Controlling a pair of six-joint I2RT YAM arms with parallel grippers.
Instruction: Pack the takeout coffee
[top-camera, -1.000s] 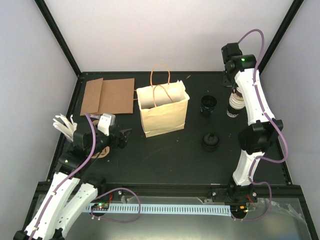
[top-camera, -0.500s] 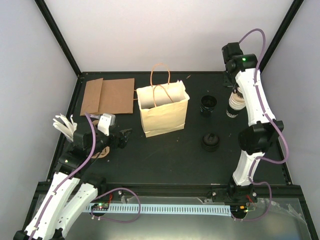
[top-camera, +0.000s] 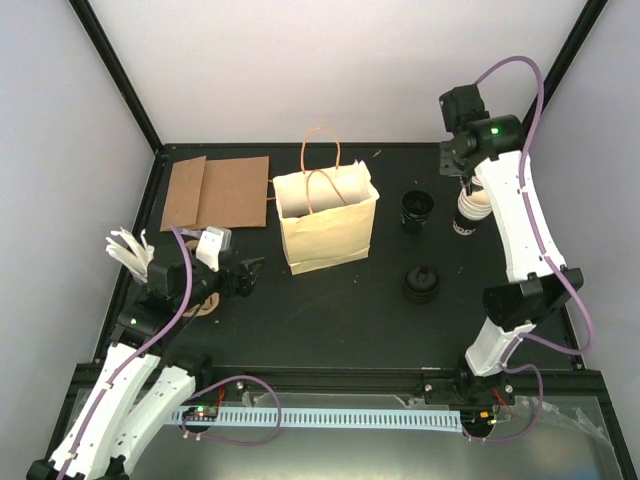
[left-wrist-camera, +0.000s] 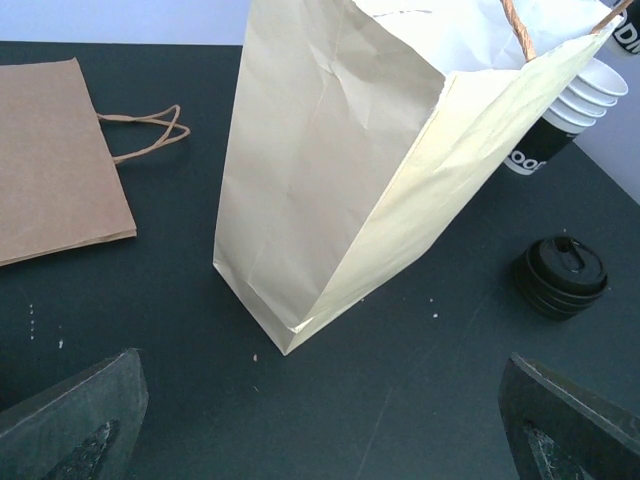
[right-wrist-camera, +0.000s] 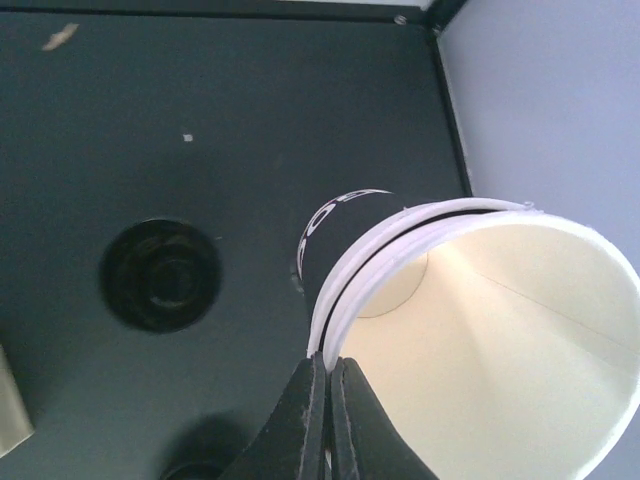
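The black table (top-camera: 330, 320) carries everything. Its biggest item is the cream paper bag (top-camera: 327, 225), which stands upright at the far middle with its mouth open and its handles up. A flat brown bag (top-camera: 215, 192) lies to its left, at the far left of the table.

The right arm reaches to the far right corner, where a short stack of cups (top-camera: 466, 218) stands with a black printed cup at the bottom. The coffee cup (right-wrist-camera: 480, 330) is the cream-white one on top of that stack, well apart from the paper bag and to its right. Two piles of black lids (top-camera: 421, 283) sit between the stack and the bag.

The right gripper (right-wrist-camera: 328, 365) is squeezed fully closed, its fingers pinching the rolled rim of the coffee cup on the left side. In the wrist view the cup leans off the rims under it, but I cannot tell whether it has come free of them.

The left gripper (top-camera: 248, 272) hangs low at the near left, spread as wide as it goes and holding nothing, pointed at the bag.

The step in hand looks like picking up the cup. The next move probably calls for lifting it straight off the stack without dragging its neighbours, then carrying it left over the bag's mouth, clear of the handles.
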